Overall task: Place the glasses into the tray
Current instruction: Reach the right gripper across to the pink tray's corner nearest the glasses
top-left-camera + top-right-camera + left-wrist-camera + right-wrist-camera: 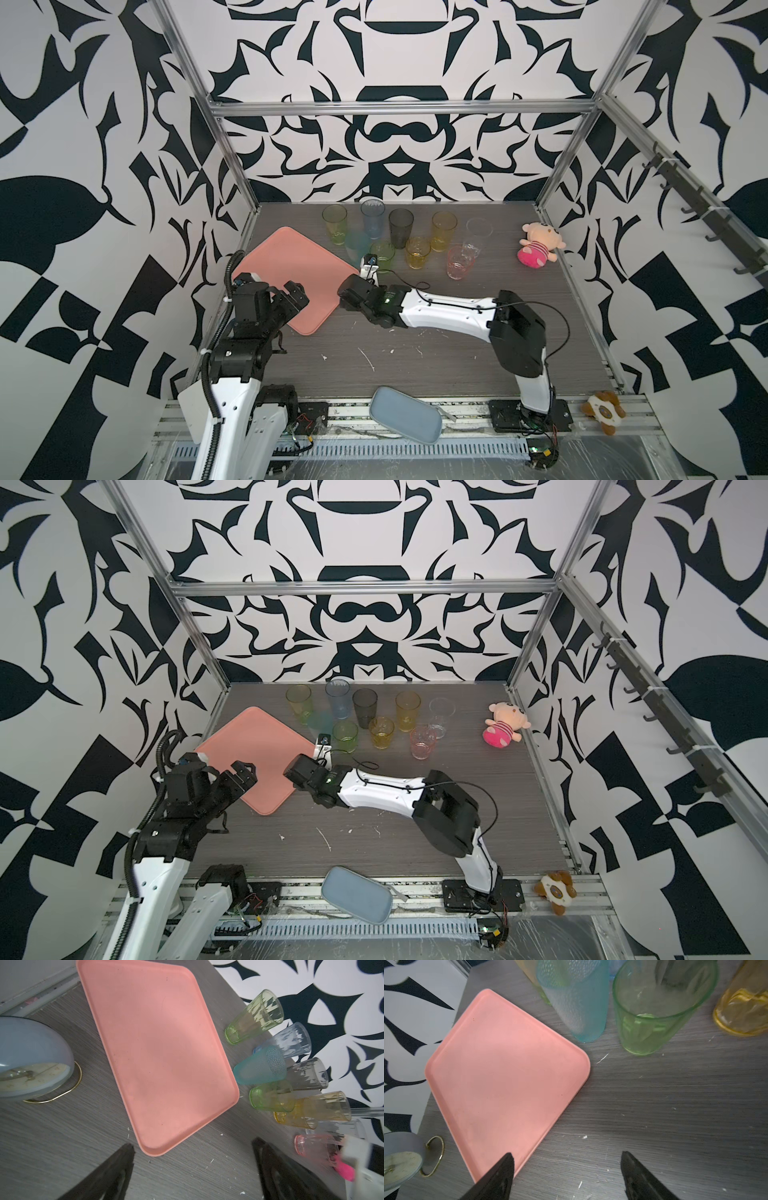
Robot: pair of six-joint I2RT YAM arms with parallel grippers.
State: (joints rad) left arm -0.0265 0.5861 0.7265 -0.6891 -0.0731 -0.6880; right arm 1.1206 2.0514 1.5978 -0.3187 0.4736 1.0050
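The salmon-pink tray [291, 270] lies empty and slanted on the left of the table. Several glasses stand behind and to the right of it: tall yellow-green [334, 222], blue [372, 216], smoky grey [401, 226], amber [444, 230] and clear [478, 239] ones, and short teal [356, 245], green [382, 253], orange [417, 252] and pink [460, 262] ones. My left gripper [192, 1142] hangs open above the tray's near corner, holding nothing. My right gripper [565, 1154] is open and empty too. It straddles the tray's right edge [571, 1101], short of the green glass [654, 1018].
A blue-grey alarm clock [31, 1064] on a gold wire stand sits at the tray's left side. A pale blue-grey dish [405, 419] rests on the front rail. A pink plush doll [538, 245] lies at the back right, and a brown toy [604, 411] at the front right.
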